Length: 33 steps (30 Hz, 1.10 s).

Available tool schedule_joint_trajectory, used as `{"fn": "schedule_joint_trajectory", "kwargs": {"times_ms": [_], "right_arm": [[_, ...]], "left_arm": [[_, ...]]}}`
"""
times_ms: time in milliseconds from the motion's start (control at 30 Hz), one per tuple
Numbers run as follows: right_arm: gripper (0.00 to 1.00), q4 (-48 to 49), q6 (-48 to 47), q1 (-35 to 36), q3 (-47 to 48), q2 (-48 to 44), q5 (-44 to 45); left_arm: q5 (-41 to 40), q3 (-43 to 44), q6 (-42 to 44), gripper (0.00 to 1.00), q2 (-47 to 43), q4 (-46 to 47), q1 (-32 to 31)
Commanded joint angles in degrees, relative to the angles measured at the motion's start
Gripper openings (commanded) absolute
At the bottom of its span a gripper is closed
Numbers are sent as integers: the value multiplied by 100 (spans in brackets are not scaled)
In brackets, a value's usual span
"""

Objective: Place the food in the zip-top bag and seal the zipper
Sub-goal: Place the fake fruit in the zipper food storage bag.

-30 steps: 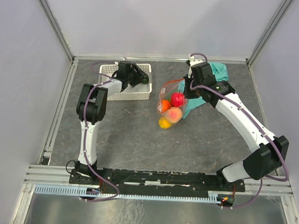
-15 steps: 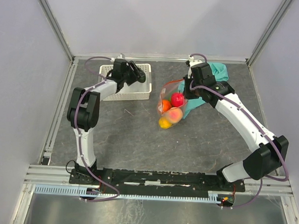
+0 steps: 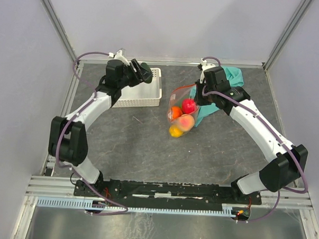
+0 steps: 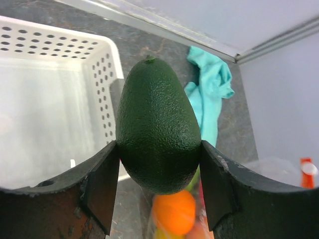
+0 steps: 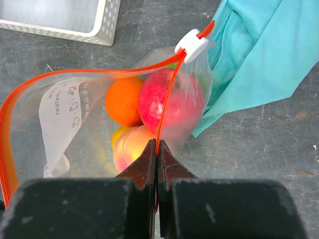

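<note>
The only print stood on a white panel [image 5: 67,107] on the clear bag [image 5: 30,124], in the right wrist view. It showed a few short grey lines with small symbols, running sideways, too small and blurred to read. No word or number could be made out.

This is a robot test cell in a lab, not a home or kitchen. In the top view, a grey stone-patterned table [image 3: 147,151] is boxed in by plain pale walls [image 3: 169,24] at left, back and right. Aluminium posts [image 3: 56,24] stand in the upper corners.

Along the bottom of the frame, a left arm [image 3: 91,108] and a right arm [image 3: 259,129] are bolted to a black plate [image 3: 167,189] on aluminium rails [image 3: 50,186]. Purple cables [image 3: 93,53] loop along them.

The goods are staged props: a white basket [image 3: 139,101], a teal cloth [image 3: 235,76], and a bag [image 3: 179,94] of toy food [image 3: 188,105].
</note>
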Motion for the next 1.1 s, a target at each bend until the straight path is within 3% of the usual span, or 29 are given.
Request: {"fn": "schedule_joint_trajectory", "kwargs": {"times_ms": [0, 167, 500, 867, 1067], "right_arm": [[2, 331, 66, -20, 55, -144, -53], [2, 351, 80, -25, 59, -116, -118], [2, 404, 102, -20, 32, -120, -169], [2, 431, 222, -23, -8, -128, -221], [2, 374, 240, -20, -16, -208, -185]], "left_arm": [[357, -237, 497, 39, -802, 64, -166], [339, -472, 870, 38, -1458, -93, -542], [-632, -677, 1838, 40, -2414, -212, -2088], [-1467, -719, 2321, 41, -2185, 23, -3171], [-2109, -594, 2529, 44, -1829, -516, -3512]]}}
